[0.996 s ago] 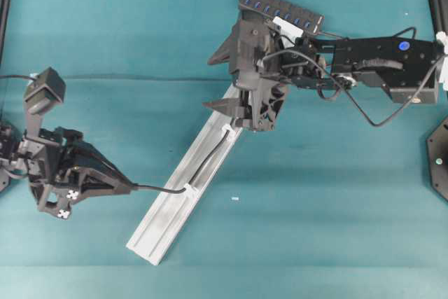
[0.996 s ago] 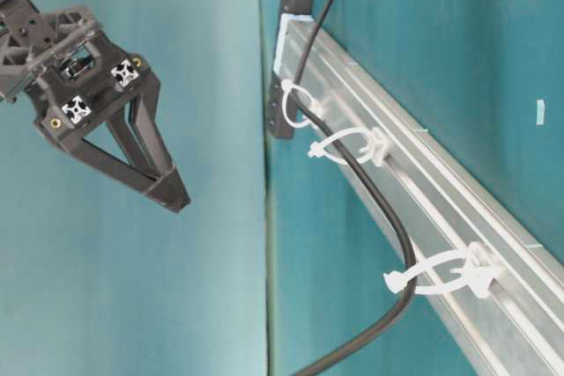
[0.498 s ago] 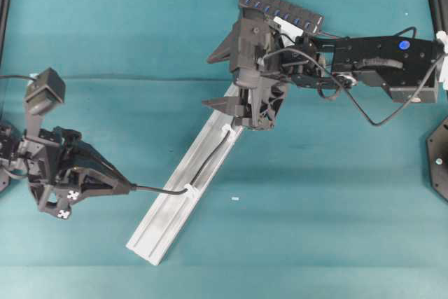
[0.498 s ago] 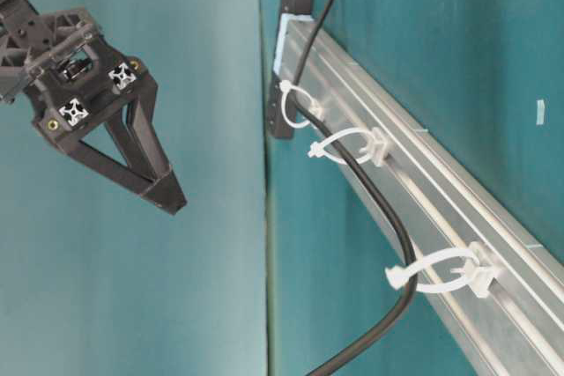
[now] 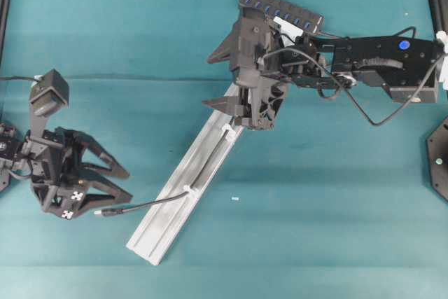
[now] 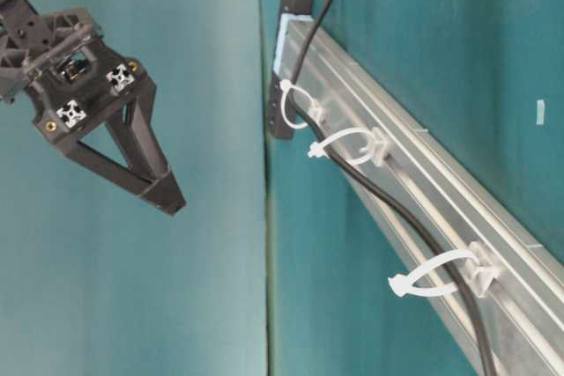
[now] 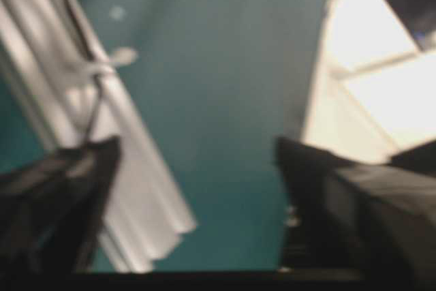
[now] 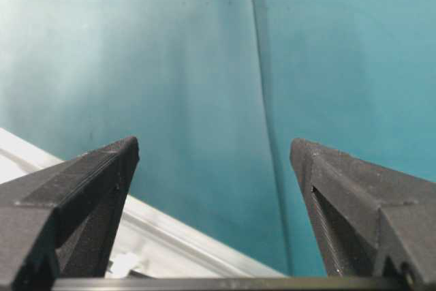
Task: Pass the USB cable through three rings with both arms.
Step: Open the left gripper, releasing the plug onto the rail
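Overhead view: USB cable (image 5: 150, 203) lying slack along the aluminium rail (image 5: 162, 225), plug tip (image 5: 106, 212) resting on the teal table (image 5: 315, 208) just off the rail's lower-left end, close beside the left gripper (image 5: 126, 183).

Left gripper jaws spread wide, nothing between them; cable tip beside the lower finger, not gripped.

Right gripper (image 5: 213, 80) parked over the rail's upper end, near the black hub (image 5: 280, 10). Jaws wide apart in the wrist view, empty, only table and a strip of rail between the fingers (image 8: 88, 175).

Table-level view: three rings on the rail. Cord threaded through the top ring (image 6: 295, 103) and the middle ring (image 6: 345, 145). At the bottom ring (image 6: 441, 272), cord seen crossing under the loop; appears to be inside it, though angle not conclusive. Overhead view supports this: cord emerging past the lowest clip (image 5: 186, 188) toward the tip.

Judgement: threading looks complete or nearly so, all three rings apparently passed. Left to do, if anything: confirm the last ring, possibly draw slack through, pull both arms clear.
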### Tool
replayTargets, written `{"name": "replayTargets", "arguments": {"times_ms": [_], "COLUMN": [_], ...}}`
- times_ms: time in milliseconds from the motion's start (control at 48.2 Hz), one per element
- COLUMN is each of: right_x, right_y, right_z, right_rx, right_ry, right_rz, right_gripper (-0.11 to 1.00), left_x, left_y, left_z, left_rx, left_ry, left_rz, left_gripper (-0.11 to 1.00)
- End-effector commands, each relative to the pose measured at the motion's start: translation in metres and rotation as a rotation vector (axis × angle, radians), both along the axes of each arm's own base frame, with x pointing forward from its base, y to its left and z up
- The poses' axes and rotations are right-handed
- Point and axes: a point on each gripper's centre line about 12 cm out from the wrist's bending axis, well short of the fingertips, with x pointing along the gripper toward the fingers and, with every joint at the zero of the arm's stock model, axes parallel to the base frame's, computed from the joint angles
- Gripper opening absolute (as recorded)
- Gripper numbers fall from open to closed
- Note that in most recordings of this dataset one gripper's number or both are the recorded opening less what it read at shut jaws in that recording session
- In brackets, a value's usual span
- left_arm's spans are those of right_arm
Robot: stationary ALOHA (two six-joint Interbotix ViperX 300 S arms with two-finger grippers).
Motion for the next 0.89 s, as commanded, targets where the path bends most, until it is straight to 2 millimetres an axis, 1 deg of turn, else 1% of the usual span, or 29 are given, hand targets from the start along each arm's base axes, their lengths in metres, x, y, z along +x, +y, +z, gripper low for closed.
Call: {"name": "replayTargets", "arguments": {"times_ms": [0, 207, 415, 519, 726, 871], "right_x": [0.001, -0.001, -0.001, 0.000, 0.001, -0.002], "right_y": [0.000, 0.003, 0.013, 0.019, 0.023, 0.026], "right_z": [0.007, 0.005, 0.005, 0.009, 0.021, 0.029], "right_rx": [0.028, 0.060, 0.061, 0.057, 0.050, 0.048], "right_ry": [-0.030, -0.031, -0.033, -0.054, -0.105, -0.123], "right_rz": [-0.021, -0.038, -0.015, 0.000, 0.008, 0.015], "right_gripper": [0.93, 0.93, 0.93, 0.93, 0.93, 0.93], "left_x": [0.005, 0.005, 0.008, 0.010, 0.012, 0.011], "left_y": [0.002, 0.006, 0.012, 0.014, 0.016, 0.018], "left_z": [0.011, 0.014, 0.020, 0.022, 0.028, 0.029], "left_rx": [0.009, 0.065, 0.123, 0.175, 0.274, 0.379], "left_ry": [-0.039, -0.057, -0.077, -0.089, -0.117, -0.131], "left_rz": [0.006, -0.002, -0.002, -0.010, -0.039, -0.069], "left_gripper": [0.96, 0.96, 0.96, 0.96, 0.96, 0.95]}}
